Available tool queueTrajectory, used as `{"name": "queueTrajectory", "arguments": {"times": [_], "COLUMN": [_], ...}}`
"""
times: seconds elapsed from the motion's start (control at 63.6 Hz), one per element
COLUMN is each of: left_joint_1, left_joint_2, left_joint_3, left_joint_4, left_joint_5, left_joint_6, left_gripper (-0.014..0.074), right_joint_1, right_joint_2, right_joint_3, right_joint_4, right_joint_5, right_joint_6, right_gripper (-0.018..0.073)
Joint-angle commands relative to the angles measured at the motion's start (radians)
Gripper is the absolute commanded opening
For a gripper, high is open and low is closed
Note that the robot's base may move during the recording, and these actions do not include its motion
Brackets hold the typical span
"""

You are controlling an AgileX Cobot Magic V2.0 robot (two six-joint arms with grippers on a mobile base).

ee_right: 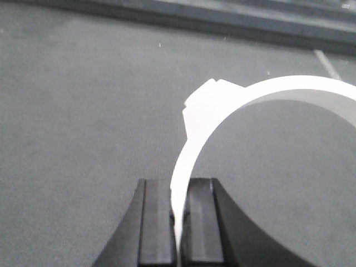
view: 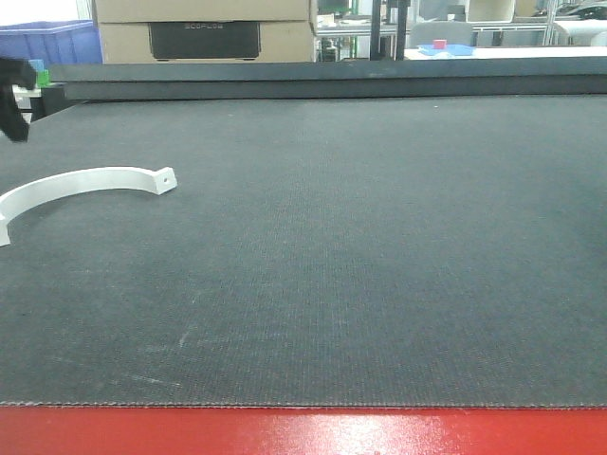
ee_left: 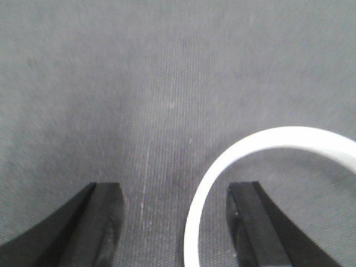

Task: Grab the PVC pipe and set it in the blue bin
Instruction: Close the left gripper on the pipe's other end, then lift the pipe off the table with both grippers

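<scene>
Black fingers of the right gripper (ee_right: pixel 179 222) pinch the thin white PVC pipe (ee_right: pixel 192 139), whose arc curves away ahead of them. Over the dark mat (ee_left: pixel 111 83), the left gripper (ee_left: pixel 177 192) hangs spread, one limb of the arc lying between its fingers.

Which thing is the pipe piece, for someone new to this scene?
Find the dark grey mat edged in red at the front. On its left side lies the pipe piece, a thin white half-ring. Nothing else on the mat is white, and one end is a flat tab with a small hole.
</scene>
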Motion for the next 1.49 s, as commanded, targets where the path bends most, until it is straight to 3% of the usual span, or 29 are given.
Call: {"name": "queueTrajectory", "arguments": {"times": [0.0, 0.44, 0.739, 1.478], "left_joint_1": [-0.005, -0.009, -0.072, -0.072], "left_joint_2": [0.020, 0.033, 0.037, 0.162], "left_joint_3": [-0.009, -0.009, -0.009, -0.009], "left_joint_4": [-0.004, -0.004, 0.042, 0.092], "left_joint_5": [0.005, 0.013, -0.006, -0.023], "left_joint_6": [-0.003, -0.003, -0.001, -0.001], "left_gripper": [0.0330, 0.0330, 0.0330, 0.0330], "right_joint_1": [-0.003, -0.003, -0.003, -0.003], "right_joint_2": [-0.022, -0.030, -0.030, -0.030], "right_joint_3": [-0.007, -0.007, -0.007, -0.007], "right_joint_4": [-0.001, -0.001, -0.001, -0.001], "right_joint_5": [-0.011, -0.011, -0.022, -0.026], "right_joint_6": [-0.007, -0.007, -0.007, -0.007], "right_gripper": [-0.0168, -0.0168, -0.0168, -0.0168]}}
